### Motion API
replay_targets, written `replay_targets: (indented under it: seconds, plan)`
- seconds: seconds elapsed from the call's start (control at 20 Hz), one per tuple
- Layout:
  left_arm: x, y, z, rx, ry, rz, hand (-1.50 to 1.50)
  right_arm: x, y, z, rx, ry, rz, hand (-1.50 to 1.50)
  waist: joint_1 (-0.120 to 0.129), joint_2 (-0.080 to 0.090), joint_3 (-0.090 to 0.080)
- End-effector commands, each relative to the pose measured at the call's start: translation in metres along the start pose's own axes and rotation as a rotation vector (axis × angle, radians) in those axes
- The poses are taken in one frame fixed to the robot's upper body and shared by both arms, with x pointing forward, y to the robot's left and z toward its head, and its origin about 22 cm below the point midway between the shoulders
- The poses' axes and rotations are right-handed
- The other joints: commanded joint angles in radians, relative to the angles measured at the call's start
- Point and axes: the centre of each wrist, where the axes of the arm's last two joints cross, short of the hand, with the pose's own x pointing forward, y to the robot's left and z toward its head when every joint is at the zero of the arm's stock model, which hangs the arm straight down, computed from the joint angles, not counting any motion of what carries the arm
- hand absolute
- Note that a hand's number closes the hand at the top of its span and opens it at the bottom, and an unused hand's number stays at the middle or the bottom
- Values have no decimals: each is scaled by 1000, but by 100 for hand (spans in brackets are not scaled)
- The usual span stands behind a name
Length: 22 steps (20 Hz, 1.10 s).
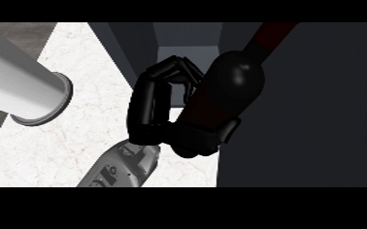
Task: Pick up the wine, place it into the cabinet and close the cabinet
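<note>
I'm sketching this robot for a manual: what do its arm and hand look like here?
The forearm is a light grey, rounded shell with small dark markings and slots near the wrist. The left hand is black all over, with a blocky palm and long, slender fingers that have a slight sheen. No cables or sleeves show.

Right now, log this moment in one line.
left hand: shut on wine bottle | wine bottle: tilted, at open cabinet | right hand: unseen

Robot hand [153, 111] holds wine [240, 77] before the cabinet [184, 35].
</note>
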Motion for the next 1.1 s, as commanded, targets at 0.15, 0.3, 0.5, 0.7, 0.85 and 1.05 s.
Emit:
replay_targets:
  seconds: [0.15,0.3,0.5,0.7,0.85,1.05]
  plan:
    - [-6,-14,-9,19,-26,-80,150,23,-5,22,35,-68,-36,-150,1,-1,0]
    - [-20,6,-6,29,-4,-44,150,27,0,31,37,-59,-39,-150,1,-1,0]
    - [-30,-6,-24,55,24,-5,150,15,5,19,41,-72,-62,-150,-9,3,0]
    - [-47,-11,-5,102,11,-5,150,23,5,15,30,-61,-38,-150,-3,2,-1]
    - [-58,10,-14,117,10,22,150,19,6,14,42,-71,-48,-150,0,3,-1]
    - [-63,2,-10,100,34,-43,150,2,2,15,16,-61,-32,-150,5,1,0]
